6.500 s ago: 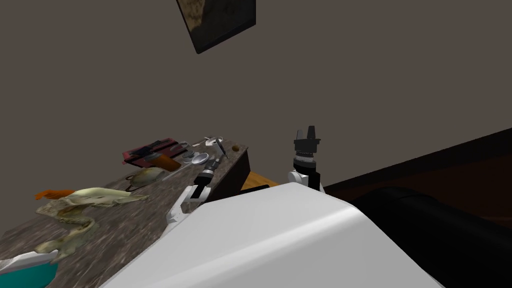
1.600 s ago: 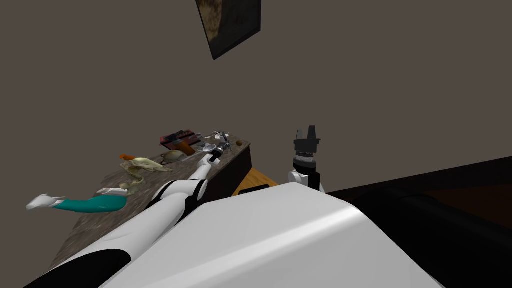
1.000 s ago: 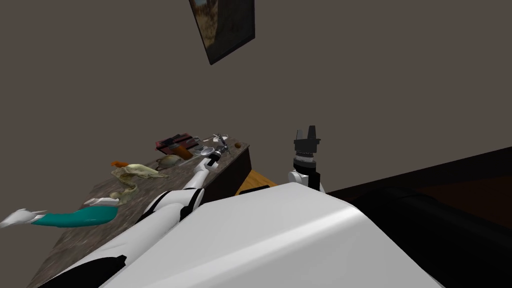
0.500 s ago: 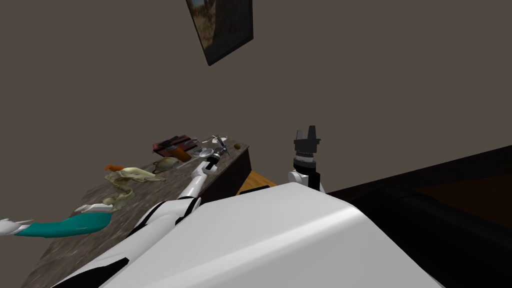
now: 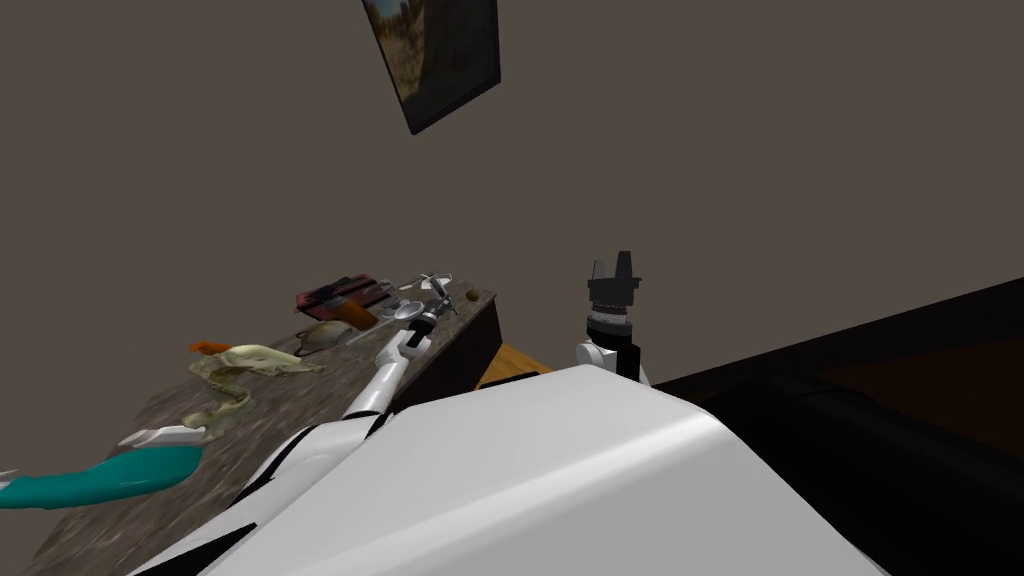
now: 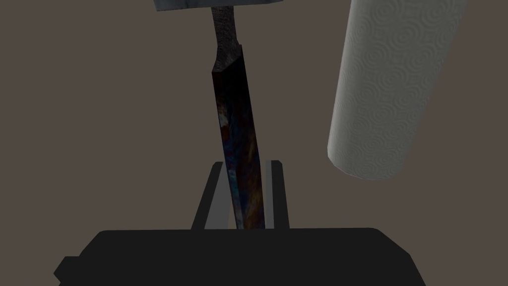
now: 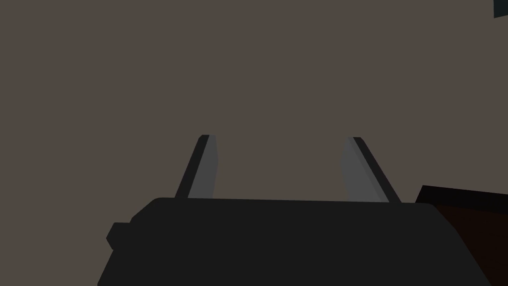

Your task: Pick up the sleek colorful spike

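Both blades of left gripper (image 6: 245, 165) clamp spike (image 6: 234, 119) by flat sides near the palm; probably stiff, light, slick; right gripper (image 7: 278, 141) spread, empty.

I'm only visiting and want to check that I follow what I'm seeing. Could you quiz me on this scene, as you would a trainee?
1. True or false: the left pincer is shut on the dark, multicoloured spike.
2. What hangs beside the spike in the left wrist view? A) a white paper roll B) a red kettle C) a green bottle
3. Fill in: the fingers of the right pincer stand ____.

Key: 1 true; 2 A; 3 open.
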